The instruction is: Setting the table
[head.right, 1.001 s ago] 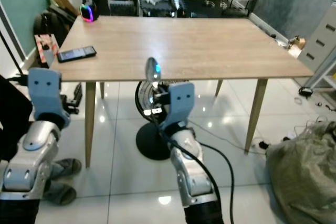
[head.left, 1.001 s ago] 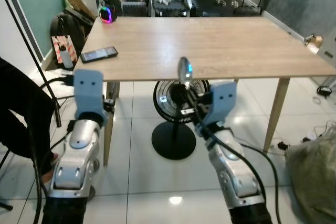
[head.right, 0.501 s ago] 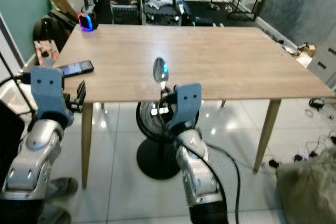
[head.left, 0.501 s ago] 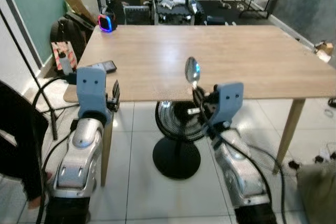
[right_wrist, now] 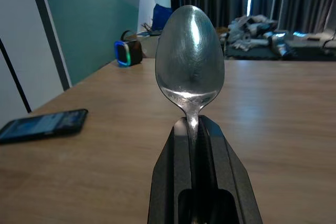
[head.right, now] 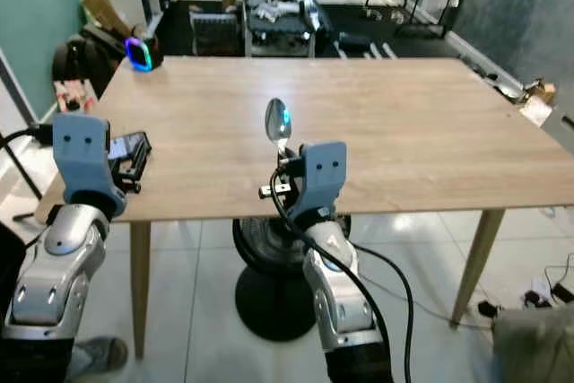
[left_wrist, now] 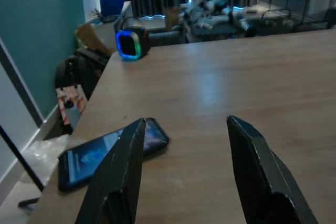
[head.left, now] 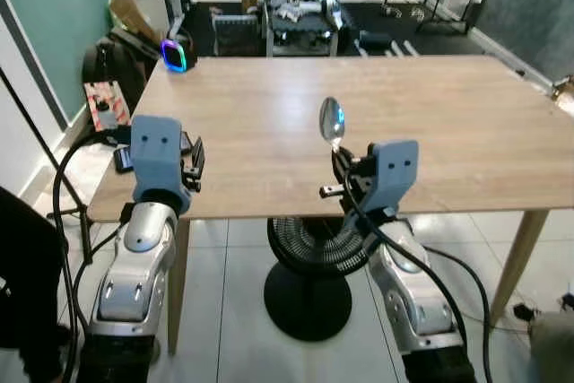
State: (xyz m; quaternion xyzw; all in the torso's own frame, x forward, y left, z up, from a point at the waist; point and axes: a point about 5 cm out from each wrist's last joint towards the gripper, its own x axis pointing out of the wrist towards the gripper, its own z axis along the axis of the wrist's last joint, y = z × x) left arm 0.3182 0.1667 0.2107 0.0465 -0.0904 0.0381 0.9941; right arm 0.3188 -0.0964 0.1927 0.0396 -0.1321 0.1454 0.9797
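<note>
Pinching a metal spoon (right_wrist: 189,59) by its thin handle, bowl upright above the wooden table's (head.left: 448,123) near edge, the right gripper (right_wrist: 191,129) carries something light, stiff and likely slippery, best clamped low on the handle, while the left gripper (left_wrist: 184,166) hovers spread and empty near a phone (left_wrist: 107,150).

Wooden table (head.left: 430,123) — a phone (left_wrist: 107,151) near its edge, a glowing speaker (head.left: 175,54) at its far corner.

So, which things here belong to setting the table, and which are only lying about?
For the job:
- spoon, held upright in the right gripper
- table

Lying about:
- phone, near the open left gripper
- glowing speaker
- fan under the table
</note>
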